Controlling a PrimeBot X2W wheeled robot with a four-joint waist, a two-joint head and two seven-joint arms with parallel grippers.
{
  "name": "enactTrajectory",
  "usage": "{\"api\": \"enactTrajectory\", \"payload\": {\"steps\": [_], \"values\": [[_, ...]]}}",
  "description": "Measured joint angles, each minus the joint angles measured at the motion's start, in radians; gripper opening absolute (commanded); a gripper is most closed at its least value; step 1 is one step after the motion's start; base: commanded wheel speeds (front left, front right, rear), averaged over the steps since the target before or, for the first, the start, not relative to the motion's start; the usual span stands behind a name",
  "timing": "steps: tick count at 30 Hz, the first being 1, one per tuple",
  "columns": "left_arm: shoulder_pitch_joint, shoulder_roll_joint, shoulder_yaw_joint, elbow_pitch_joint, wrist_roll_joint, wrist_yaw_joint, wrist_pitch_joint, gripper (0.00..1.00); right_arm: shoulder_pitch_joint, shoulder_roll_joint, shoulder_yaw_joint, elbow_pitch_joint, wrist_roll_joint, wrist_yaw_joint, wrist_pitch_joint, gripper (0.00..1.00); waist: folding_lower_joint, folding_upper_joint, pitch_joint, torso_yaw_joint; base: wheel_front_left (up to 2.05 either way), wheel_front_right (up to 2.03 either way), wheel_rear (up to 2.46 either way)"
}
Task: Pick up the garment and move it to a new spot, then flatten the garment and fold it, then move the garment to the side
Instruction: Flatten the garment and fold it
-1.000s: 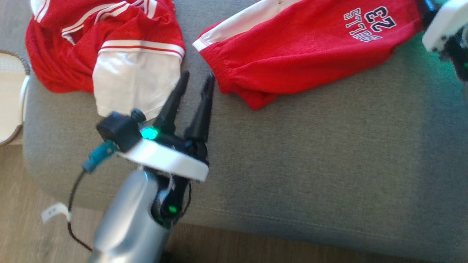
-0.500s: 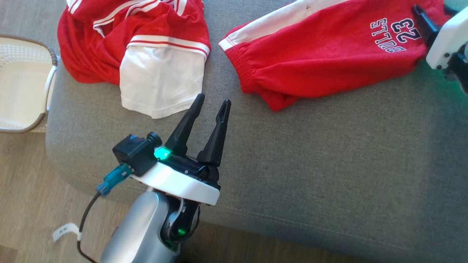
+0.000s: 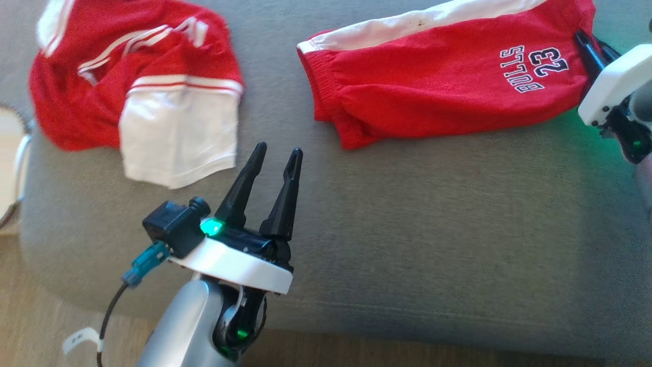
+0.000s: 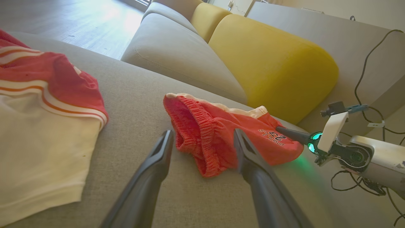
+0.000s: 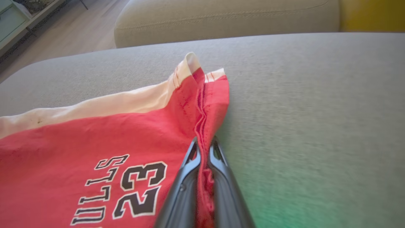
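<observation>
Garment: red shorts are lying fairly flat on the grey sofa cushion, to the right of a red-and-white jersey.
Right gripper: its fingers are pinching the shorts' hem edge.
Left gripper: its fingers are spread and holding nothing, hovering near the waistband.
Risk: with only this thin pinch pulling, the hem could be slipping out, or the dragging waistband end could be bunching.

Our head camera looks steeply down on grey fabric sofa seat; our wrist cameras skim low, close, sharing red knit basketball shorts.
</observation>
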Motion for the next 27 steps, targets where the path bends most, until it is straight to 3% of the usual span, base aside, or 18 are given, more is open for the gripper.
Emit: {"api": "enactTrajectory", "payload": {"steps": [8,14,27], "values": [[0.027,0.000,0.027,0.001,0.023,-0.001,0.000,1.00,0.022,-0.003,-0.049,-0.008,-0.012,0.000,-0.035,0.00,0.0000,0.0000,-0.027,-0.121,0.00,0.00,0.00],[0.026,0.000,0.025,0.008,0.043,-0.003,0.000,1.00,0.024,-0.018,-0.104,0.043,-0.087,0.000,-0.070,0.00,0.0000,0.0000,-0.038,-0.201,0.00,0.00,0.00],[0.029,0.000,0.014,0.050,0.048,-0.010,0.000,1.00,0.017,0.073,-0.105,-0.007,-0.195,0.000,-0.088,0.00,0.0000,0.0000,-0.093,-0.207,0.00,0.00,0.00]]}}
